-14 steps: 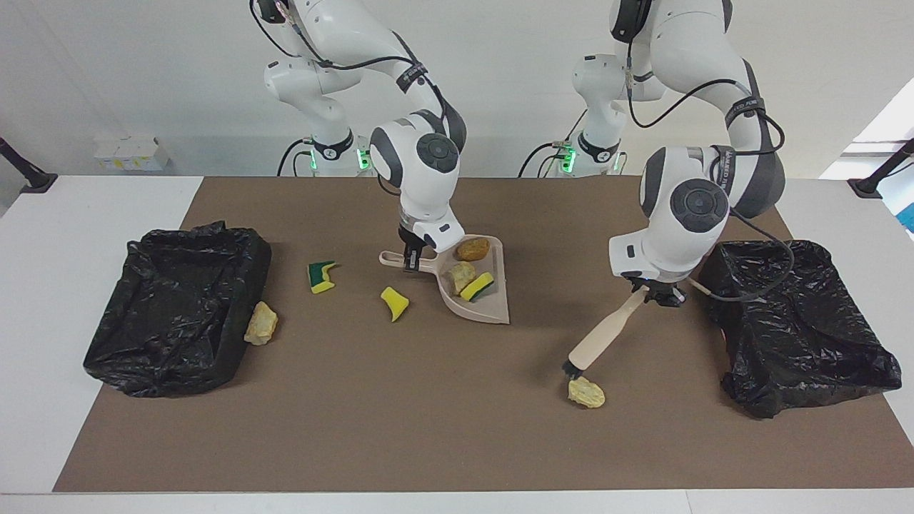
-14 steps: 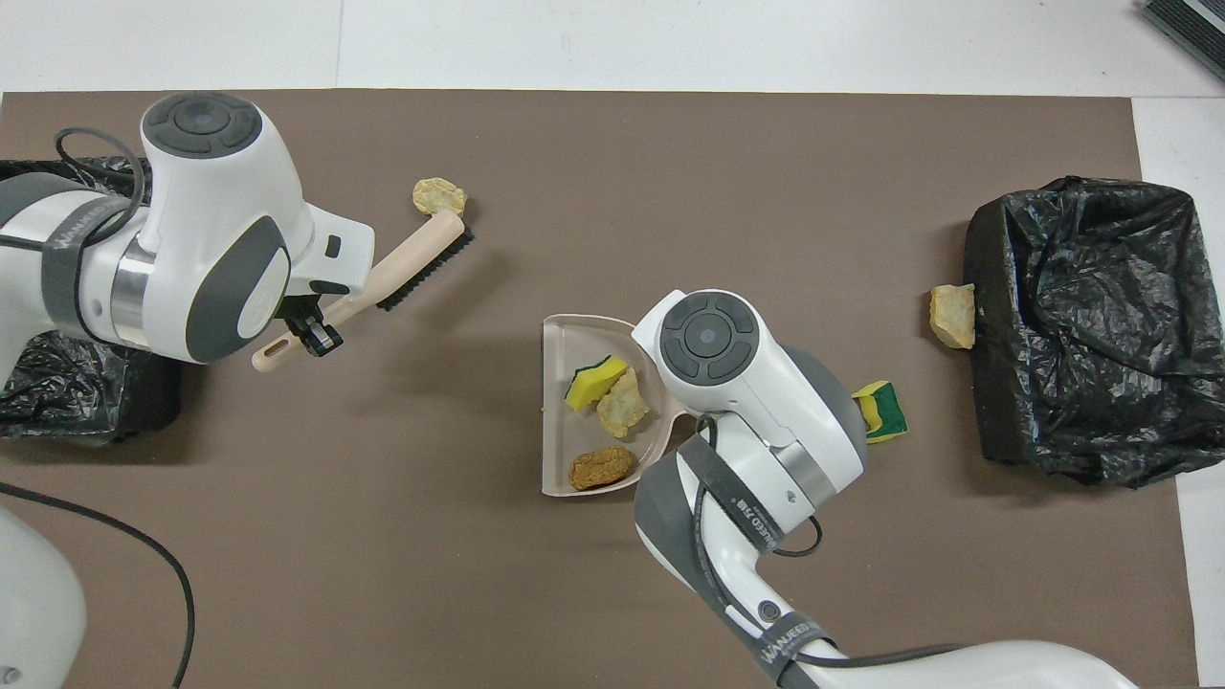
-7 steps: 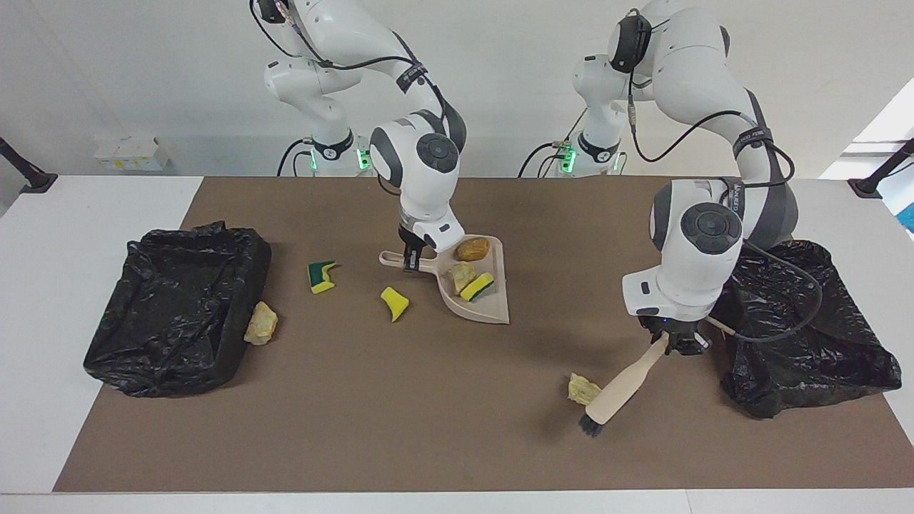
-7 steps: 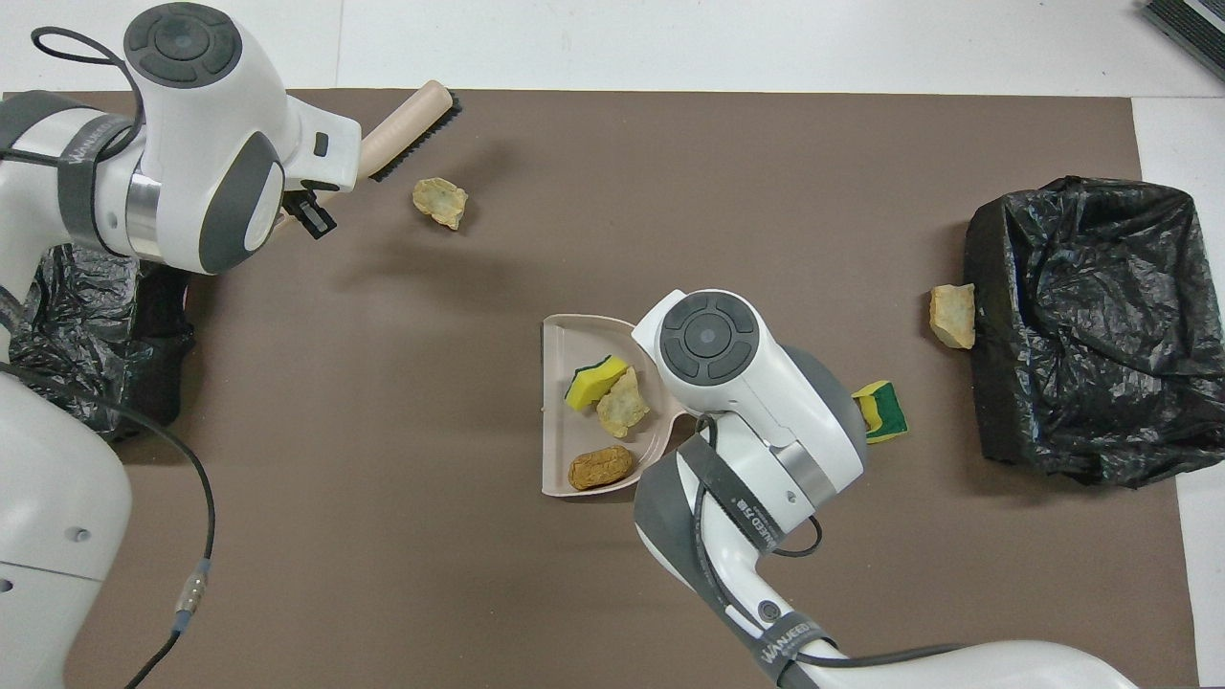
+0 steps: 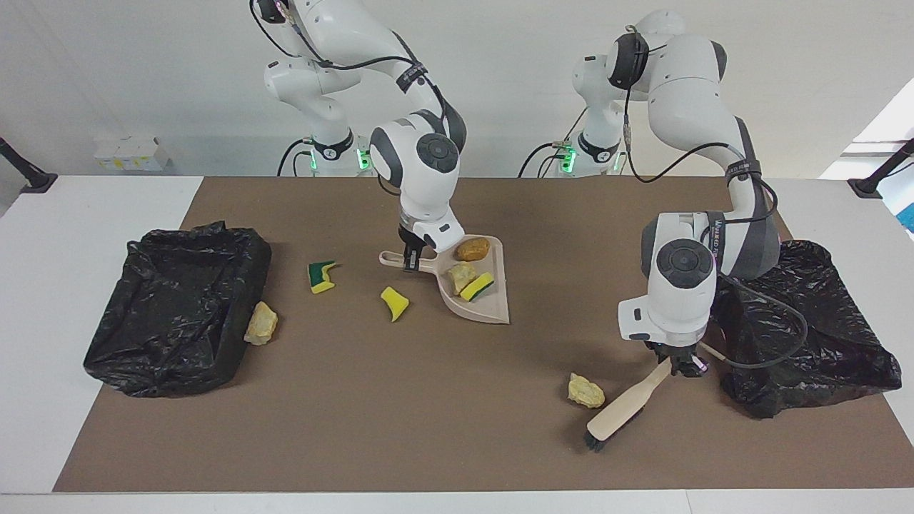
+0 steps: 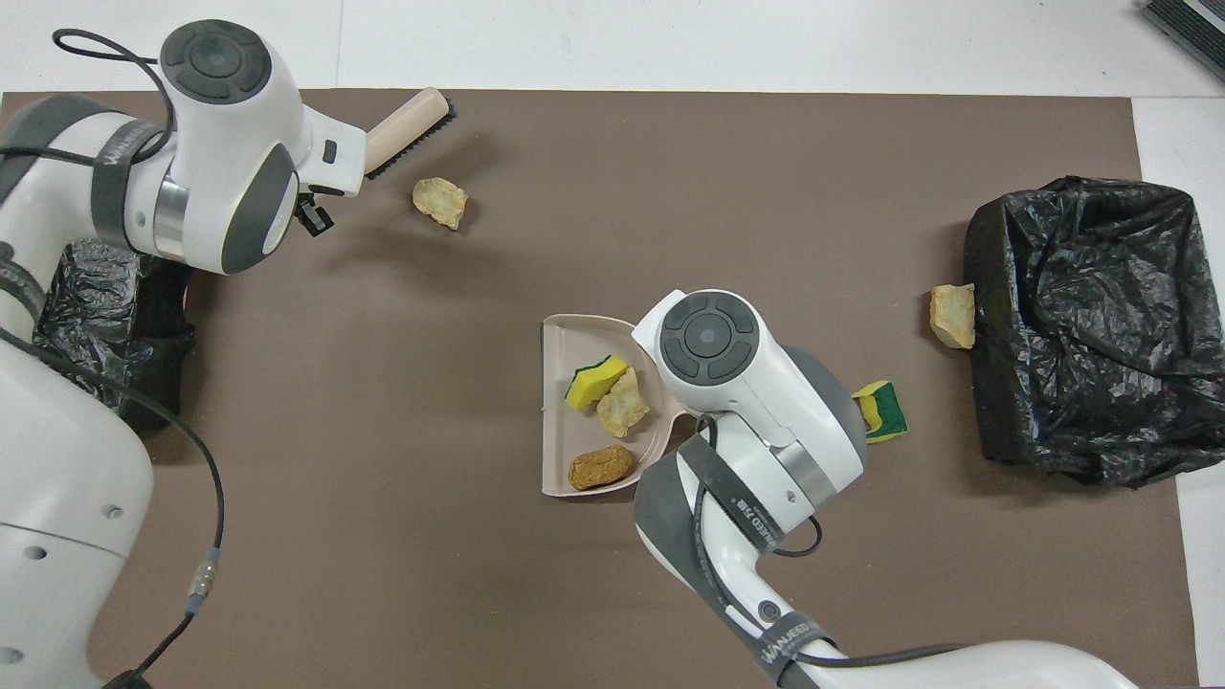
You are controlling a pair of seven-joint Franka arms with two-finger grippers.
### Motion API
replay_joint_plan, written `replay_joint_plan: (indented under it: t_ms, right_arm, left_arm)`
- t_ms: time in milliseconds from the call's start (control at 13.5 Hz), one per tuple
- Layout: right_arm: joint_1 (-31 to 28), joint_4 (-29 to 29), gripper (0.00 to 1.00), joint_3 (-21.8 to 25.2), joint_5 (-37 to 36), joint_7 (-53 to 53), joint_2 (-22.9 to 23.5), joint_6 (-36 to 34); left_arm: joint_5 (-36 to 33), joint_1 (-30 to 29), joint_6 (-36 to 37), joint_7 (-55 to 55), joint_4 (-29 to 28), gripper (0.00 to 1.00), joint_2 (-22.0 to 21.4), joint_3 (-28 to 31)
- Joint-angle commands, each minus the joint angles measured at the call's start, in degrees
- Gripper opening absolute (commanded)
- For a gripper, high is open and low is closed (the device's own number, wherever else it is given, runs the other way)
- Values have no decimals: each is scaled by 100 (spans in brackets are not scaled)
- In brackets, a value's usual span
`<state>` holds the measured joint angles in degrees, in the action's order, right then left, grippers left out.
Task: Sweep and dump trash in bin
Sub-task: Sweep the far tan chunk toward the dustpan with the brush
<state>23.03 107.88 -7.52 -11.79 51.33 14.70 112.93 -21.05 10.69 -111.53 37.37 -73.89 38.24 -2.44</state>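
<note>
Gripping the dustpan handle near the tabletop's middle, the right pincer is pinched shut on it; three scraps lie in the pan, just beside that pincer. Farther from the robots, the left pincer pinches the brush handle by the bin, bristles down near the tabletop's edge, a tan scrap just beside them.

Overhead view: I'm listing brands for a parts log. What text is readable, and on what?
"WANJEED": grey strap on the right arm.
"WANJEED", further letters too blurred to read: wrist strap on the left arm.
No other text is readable.
</note>
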Motion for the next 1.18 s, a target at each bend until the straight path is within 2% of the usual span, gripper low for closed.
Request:
replay_joint_plan:
  t_ms: [0, 148, 370, 666, 888, 1110]
  right_arm:
    - [-27, 49, 0, -31, -140, -115, -46, -61]
    - [-27, 58, 0, -31, -140, -115, -55, -61]
    - [-35, 58, 0, -31, -140, -115, -55, -61]
    - [-35, 67, 0, -31, -140, -115, -64, -61]
    - [-35, 67, 0, -31, -140, -115, -64, -61]
    - [-44, 67, 0, -31, -140, -115, -64, -61]
  left_arm:
    - [-110, 47, -62, 488, -405, 0, -246, -10]
    - [-110, 56, 51, 701, -538, 0, -360, -10]
    - [-83, 117, 61, 720, -1310, 0, -887, -37]
    - [-22, 292, 209, 658, -2584, 0, -1827, -46]
    - [608, 504, 753, 335, -3121, 0, -2188, -46]
    - [1329, 732, 887, -113, -3779, 0, -2583, -46]
